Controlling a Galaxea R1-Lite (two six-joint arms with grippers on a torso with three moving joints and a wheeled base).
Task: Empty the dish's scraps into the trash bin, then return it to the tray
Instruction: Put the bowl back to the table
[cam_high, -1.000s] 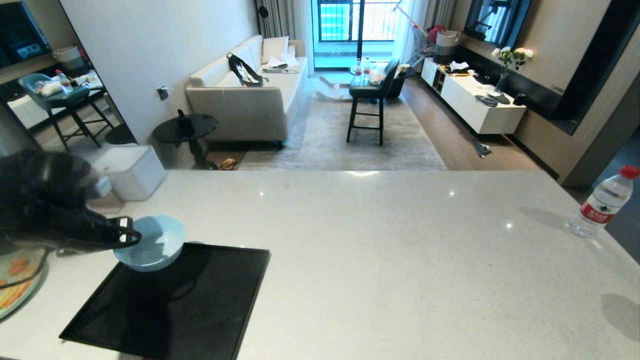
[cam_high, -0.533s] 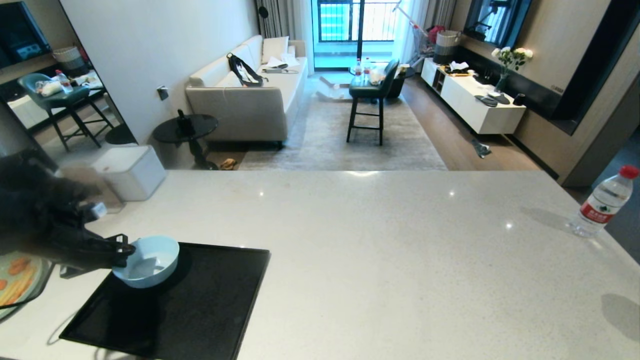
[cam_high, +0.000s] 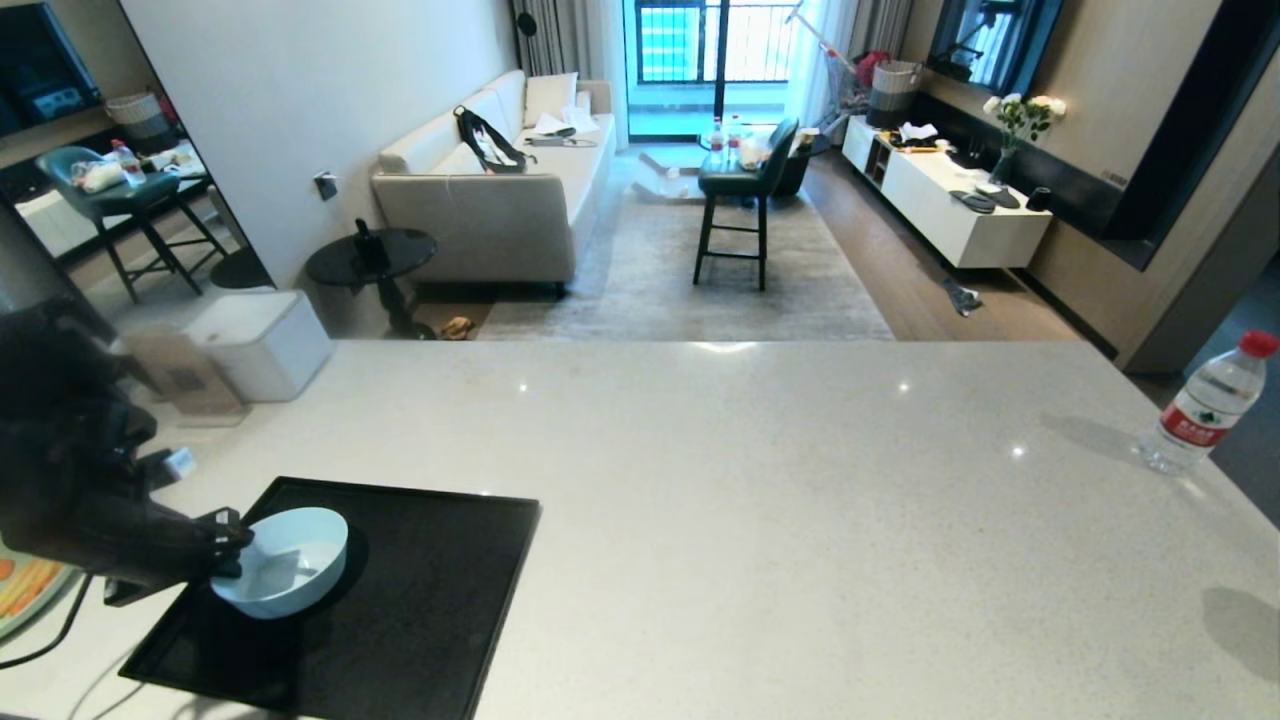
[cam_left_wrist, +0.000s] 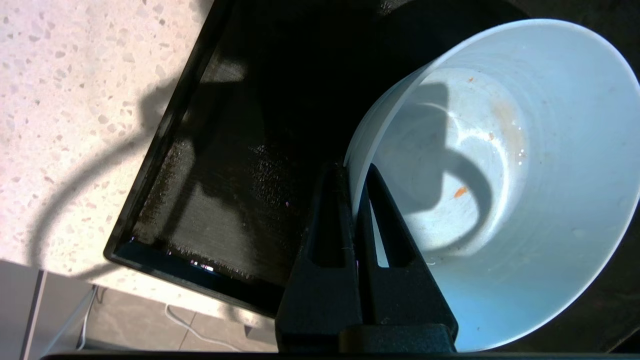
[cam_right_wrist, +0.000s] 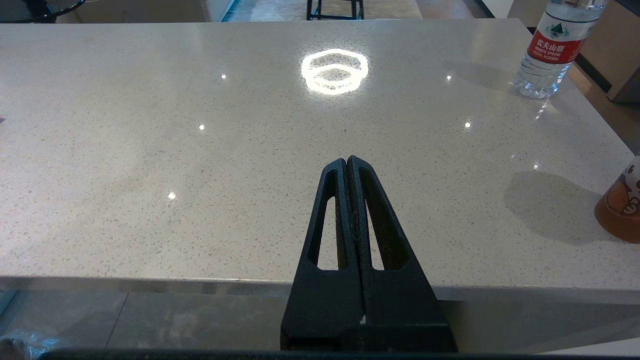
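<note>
At the left edge of the pale speckled counter (cam_high: 760, 480), the left tool (cam_high: 228, 545) is pinching the rim of the dish (cam_high: 285, 562), its two black fingers (cam_left_wrist: 330, 220) closing narrowly on the wall. The pale blue dish is sitting over the near left part of the black tray (cam_high: 400, 600), holding only a few orange specks. Toward the right, the right tool (cam_right_wrist: 347, 165) is held above the counter's near edge with fingers pressed together, gripping nothing, and a water bottle (cam_high: 1205, 405) is standing at the far right.

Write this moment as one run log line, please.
left gripper: shut on dish rim | dish: emptied, over tray | right gripper: shut, idle
</note>
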